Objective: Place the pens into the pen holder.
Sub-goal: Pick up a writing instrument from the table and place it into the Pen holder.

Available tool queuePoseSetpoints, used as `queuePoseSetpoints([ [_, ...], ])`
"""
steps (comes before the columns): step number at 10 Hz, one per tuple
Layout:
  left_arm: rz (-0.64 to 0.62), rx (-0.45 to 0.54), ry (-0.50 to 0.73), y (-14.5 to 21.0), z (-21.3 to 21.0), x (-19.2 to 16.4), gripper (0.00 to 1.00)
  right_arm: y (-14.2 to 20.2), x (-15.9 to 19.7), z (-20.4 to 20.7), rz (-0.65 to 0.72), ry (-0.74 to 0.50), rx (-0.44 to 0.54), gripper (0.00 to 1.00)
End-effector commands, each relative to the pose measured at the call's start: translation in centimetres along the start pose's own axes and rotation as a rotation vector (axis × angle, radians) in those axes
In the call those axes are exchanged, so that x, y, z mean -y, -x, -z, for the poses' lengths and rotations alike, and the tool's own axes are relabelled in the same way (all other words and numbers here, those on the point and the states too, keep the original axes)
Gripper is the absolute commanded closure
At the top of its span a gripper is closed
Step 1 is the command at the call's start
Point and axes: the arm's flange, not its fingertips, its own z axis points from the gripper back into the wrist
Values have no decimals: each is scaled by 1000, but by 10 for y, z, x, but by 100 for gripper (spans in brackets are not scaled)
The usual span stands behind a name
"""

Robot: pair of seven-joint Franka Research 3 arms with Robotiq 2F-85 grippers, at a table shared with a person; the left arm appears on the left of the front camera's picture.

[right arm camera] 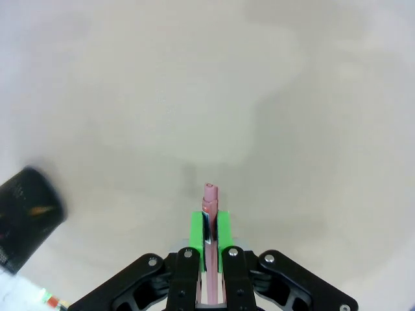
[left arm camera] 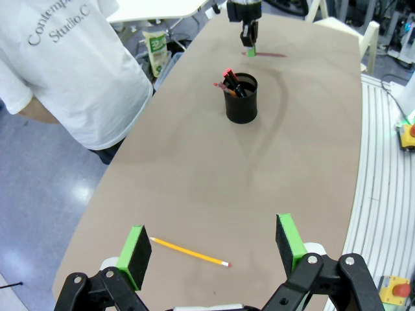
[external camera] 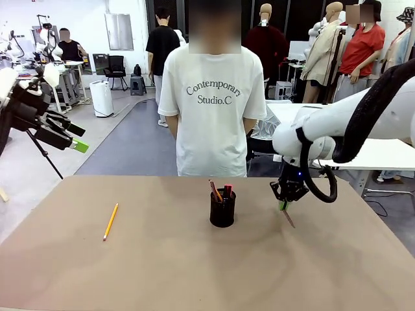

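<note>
Spanning the front view, a wide tan worktop (external camera: 162, 272) carries everything, and a person (external camera: 213, 110) in a white printed T-shirt stands at its far edge. The left fingers (external camera: 79, 146), black with green pads, hang raised at the worktop's left end, spread wide and holding nothing. The right fingers (right arm camera: 222, 230) are clamped tight on a dull red-pink pen (right arm camera: 211, 194), low over the worktop near the holder's right; whether the pen's tip touches the surface I cannot tell. A small black cylindrical wire-mesh pen holder (external camera: 222, 210) stands upright mid-worktop. A black pen with a red cap (external camera: 227, 190) and a reddish-brown stick (external camera: 214, 190) lean inside it. A yellow-orange pencil (external camera: 111, 221) lies flat well to its left.
</note>
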Motion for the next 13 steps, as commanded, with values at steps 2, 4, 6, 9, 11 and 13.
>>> queuePoseSetpoints([
  [2, -3, -3, 3, 0, -2, -1, 0, 3, 23, -58, -114, -379, -38, 100],
  [4, -3, -3, 3, 0, -2, -1, 0, 11, 32, -96, -234, -553, 39, 100],
  [6, -3, -3, 3, 0, -2, -1, 0, 22, 36, -130, -377, -667, 232, 100],
  [9, -3, -3, 3, 0, -2, -1, 0, 38, 41, -168, -513, -788, 560, 100],
  [11, -3, -3, 3, 0, -2, -1, 0, 52, 41, -186, -497, -888, 816, 100],
  [13, -3, -3, 3, 0, -2, -1, 0, 71, 37, -188, -505, -952, 1035, 100],
])
